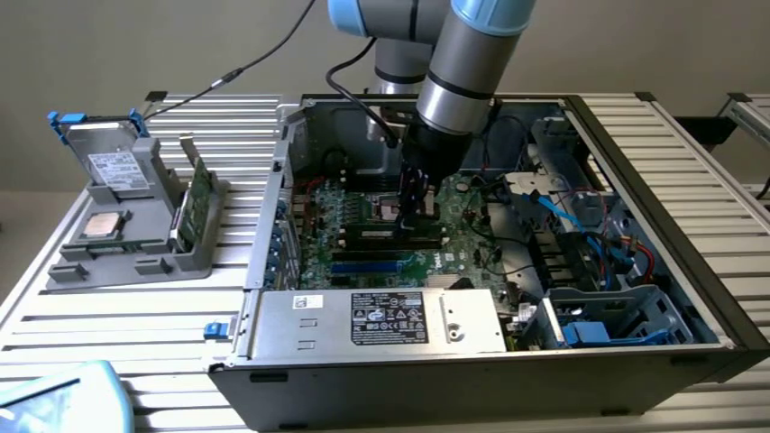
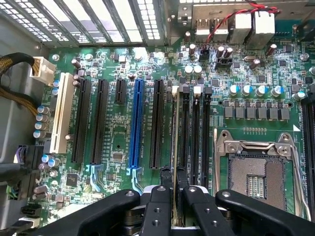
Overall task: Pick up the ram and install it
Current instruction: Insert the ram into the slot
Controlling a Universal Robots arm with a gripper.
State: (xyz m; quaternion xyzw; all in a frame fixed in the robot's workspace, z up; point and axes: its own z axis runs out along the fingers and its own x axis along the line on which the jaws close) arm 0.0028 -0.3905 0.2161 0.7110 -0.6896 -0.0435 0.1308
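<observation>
Standing on edge between the fingers (image 2: 165, 189) of the gripper (image 2: 174, 183), which are clenched on its upper edge, the ram (image 2: 174, 142) runs lengthwise along the row of black memory slots (image 2: 196, 132) on the motherboard (image 2: 113, 142). It is closest to the outermost slot, beside a long black expansion slot (image 2: 157, 123). Whether its lower edge has entered the slot I cannot tell (the stick is seen edge-on).

The main risk, as I judge it, is misalignment. If the stick sits slightly aside of the slot or skewed to it, pressing down would land it on the slot's wall and could flex the board or scrape the contacts. Such a narrow hold may also let the stick tilt or slip under load. The white end latches (image 2: 175, 89), if closed, would block seating.

Just beyond the slots lies the open processor socket (image 2: 256, 174), and a sideways slip could strike its pins. The arm (image 1: 463, 81) reaches deep into the computer case (image 1: 673, 271), where loose cables (image 1: 572, 216) lie near enough to snag.
</observation>
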